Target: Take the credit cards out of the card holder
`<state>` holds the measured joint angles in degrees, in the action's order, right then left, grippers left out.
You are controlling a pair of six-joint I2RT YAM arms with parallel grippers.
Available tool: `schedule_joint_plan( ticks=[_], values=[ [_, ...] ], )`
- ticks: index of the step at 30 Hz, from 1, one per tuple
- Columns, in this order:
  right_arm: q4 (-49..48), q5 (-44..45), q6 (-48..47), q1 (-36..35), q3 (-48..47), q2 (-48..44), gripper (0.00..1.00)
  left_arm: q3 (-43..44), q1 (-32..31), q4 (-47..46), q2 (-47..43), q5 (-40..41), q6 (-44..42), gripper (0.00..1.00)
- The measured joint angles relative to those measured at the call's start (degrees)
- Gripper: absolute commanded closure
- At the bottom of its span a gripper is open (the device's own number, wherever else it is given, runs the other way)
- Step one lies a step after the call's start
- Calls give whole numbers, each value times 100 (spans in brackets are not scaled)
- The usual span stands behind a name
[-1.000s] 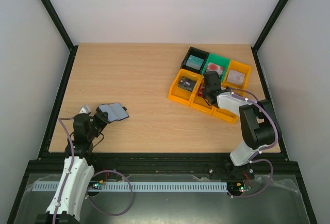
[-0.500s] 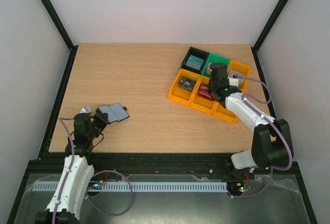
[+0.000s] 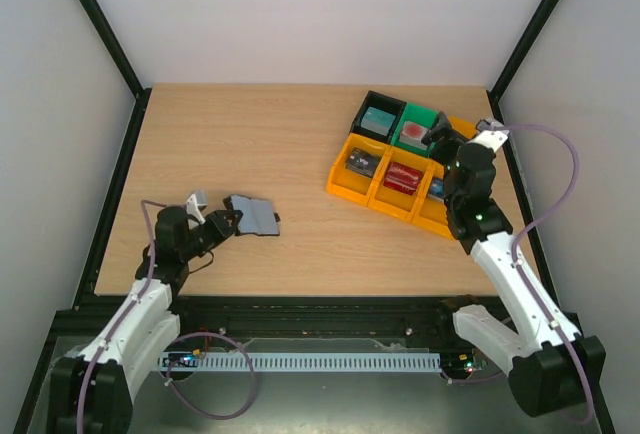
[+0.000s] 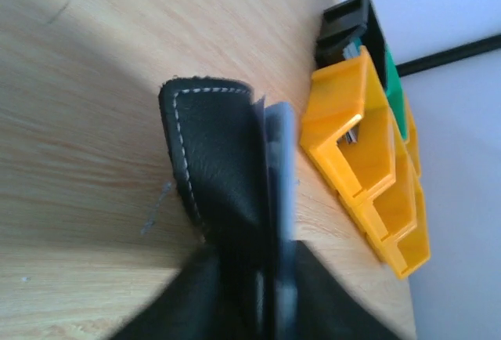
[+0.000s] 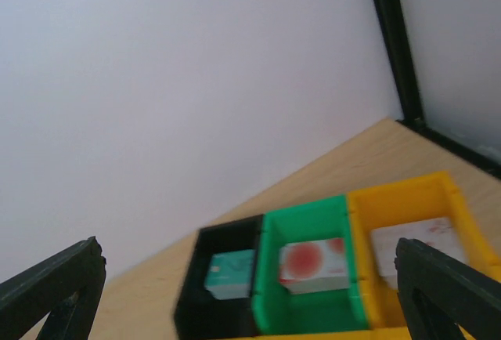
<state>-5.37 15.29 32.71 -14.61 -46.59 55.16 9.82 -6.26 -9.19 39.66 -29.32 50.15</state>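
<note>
So the left claw (image 3: 226, 222) is opening to let go of the card holder (image 3: 255, 216). It's well apart from the bin cluster (image 3: 345, 182), off to its left and nearer the arms' side of the bench (image 3: 260, 134). In the left wrist view the holder is between the fingers at 1 end, with the black stitched cover turned on edge and a blue-grey layer (image 4: 280, 160) peeking out beside it. Can't tell if that layer is an inner face or a card. My guess is it's being let go, to lie on the table. The right claw (image 3: 440, 137) is spread wide with nothing in it, hovering above the back row of the bin cluster. A red card (image 3: 403, 179) looks to be lying in the cluster's middle front compartment between 2 others, so I'd say more than 1 card is out already.
</note>
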Motion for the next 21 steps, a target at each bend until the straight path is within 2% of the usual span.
schedule_joint_plan(
  ticks=[1, 2, 4, 8, 13, 17, 21],
  values=[
    [-4, 7, -243, 31, 138, -157, 1, 17, 0, -17, 109, 4, -98, 2],
    [-4, 24, -442, 57, 262, -280, 1, 87, 0, 111, 256, 98, -197, 1],
    [28, 79, -717, 127, 446, -428, 1, 304, 11, 575, 422, 505, -546, 1],
    [243, 258, -966, 308, 490, -435, 1, 1241, 125, 1530, 256, 2114, -1696, 1],
    [313, 332, -999, 564, 553, -433, 1, 2212, 787, 1386, -79, 3980, -2944, 1],
    [-66, 649, -761, 564, 988, -535, 1, 2068, 1010, 1005, -105, 4922, -3259, 1],
    [-186, 1276, -428, 566, 1447, -535, 1, 1364, 1021, 673, -26, 5095, -3289, 1]
  ],
)
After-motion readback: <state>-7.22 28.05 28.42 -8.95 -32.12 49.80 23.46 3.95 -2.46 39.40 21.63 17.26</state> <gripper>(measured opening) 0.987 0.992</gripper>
